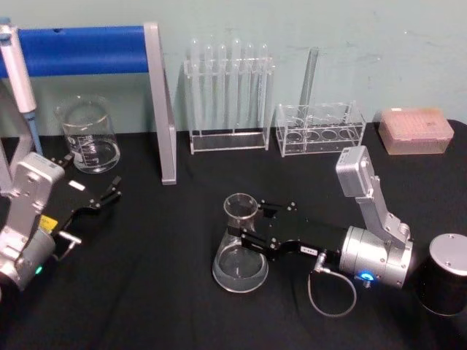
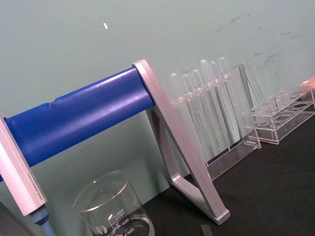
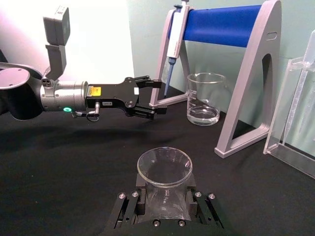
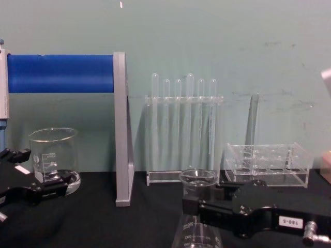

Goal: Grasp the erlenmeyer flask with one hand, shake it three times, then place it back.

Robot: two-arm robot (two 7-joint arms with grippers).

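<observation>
Right gripper [image 3: 165,196] clasps erlenmeyer flask [image 3: 164,169]; left gripper [image 3: 158,97] parted

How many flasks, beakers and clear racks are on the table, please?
Erlenmeyer flask: 1
Glass beaker: 1
Clear racks: 2, the test tube rack and the lower rack
Total: 4

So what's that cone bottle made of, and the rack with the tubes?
The flask looks like clear, shiny glass: you see the black table through it and its rim glints. The tube rack seems clear plastic, maybe acrylic: flat see-through sheets.
</observation>
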